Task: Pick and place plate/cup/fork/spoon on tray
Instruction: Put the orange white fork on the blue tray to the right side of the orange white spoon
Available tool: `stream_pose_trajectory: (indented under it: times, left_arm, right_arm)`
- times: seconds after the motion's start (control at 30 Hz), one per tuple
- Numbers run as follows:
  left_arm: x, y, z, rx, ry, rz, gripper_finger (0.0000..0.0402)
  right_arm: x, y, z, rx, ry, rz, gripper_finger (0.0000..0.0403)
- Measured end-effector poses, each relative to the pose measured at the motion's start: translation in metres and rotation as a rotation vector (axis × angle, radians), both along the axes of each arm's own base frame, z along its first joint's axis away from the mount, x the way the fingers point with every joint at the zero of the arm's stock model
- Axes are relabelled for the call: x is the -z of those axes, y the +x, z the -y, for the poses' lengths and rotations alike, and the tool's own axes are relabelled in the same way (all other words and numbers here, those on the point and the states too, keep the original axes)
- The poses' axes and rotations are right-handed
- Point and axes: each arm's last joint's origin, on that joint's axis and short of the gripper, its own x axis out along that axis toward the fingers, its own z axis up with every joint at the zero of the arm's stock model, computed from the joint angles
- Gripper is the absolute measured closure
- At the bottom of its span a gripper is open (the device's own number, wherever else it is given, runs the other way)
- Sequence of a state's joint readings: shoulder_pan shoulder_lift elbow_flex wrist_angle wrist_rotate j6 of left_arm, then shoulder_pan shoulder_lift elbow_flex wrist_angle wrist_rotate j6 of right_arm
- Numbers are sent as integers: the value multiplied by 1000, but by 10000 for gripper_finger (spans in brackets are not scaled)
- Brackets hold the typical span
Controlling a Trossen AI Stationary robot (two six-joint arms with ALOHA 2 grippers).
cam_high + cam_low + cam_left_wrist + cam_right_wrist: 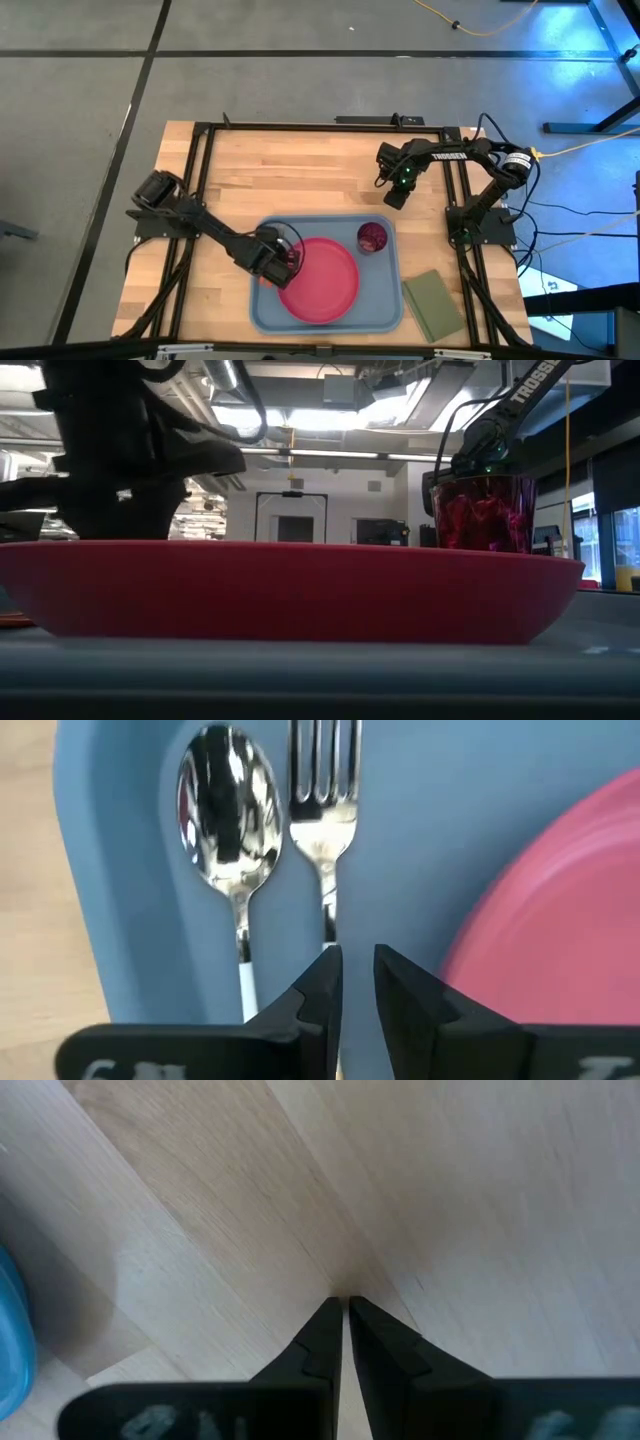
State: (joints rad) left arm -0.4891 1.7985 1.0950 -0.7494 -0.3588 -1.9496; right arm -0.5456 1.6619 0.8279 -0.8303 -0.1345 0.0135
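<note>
While the left gripper is hovering low over the left part of the light blue tray, just beside the rim of the pink-red plate, its fingers are standing only a narrow slit apart and are gripping nothing. Seen from the left wrist, those dark fingers are sitting just above the handle end of the fork, whose tined silver head is lying flat on the tray floor. Lying right alongside it, nearer the tray's raised rim, is the spoon, its rounded bowl facing up and the two utensils running parallel. Resting in the middle of the tray, the plate is taking up much of the floor, and the dark red translucent cup is standing upright near the tray's far right corner, just beyond the plate's edge. Off the tray, the right gripper is waiting over the bare wooden table, its fingers nearly touching and empty. An olive-green pad is lying on the table to the right of the tray.
</note>
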Motion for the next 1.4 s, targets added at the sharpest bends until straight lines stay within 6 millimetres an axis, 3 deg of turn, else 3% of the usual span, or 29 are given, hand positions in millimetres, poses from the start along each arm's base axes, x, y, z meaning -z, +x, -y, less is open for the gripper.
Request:
stream_pose_trajectory:
  times: [0.27, 0.43, 0.67, 0.93, 1.2, 1.4]
  left_arm:
    - [-26, -2, -13, 56, 6, 47, 346]
    - [-36, -1, -24, 122, 123, 66, 346]
    - [-25, 13, -59, 189, 185, -49, 346]
    - [-27, 37, -86, 277, 212, 46, 346]
    - [-14, 53, -88, 336, 211, 78, 347]
    - [-2, 51, -79, 336, 164, 46, 347]
  right_arm:
    - [0, 0, 0, 0, 0, -1, 370]
    - [0, 0, 0, 0, 1, -1, 370]
    - [0, 0, 0, 2, 1, -1, 370]
    - [0, 0, 0, 2, 1, -1, 370]
    - [0, 0, 0, 0, 0, -2, 370]
    - [-1, 0, 0, -7, 0, 3, 370]
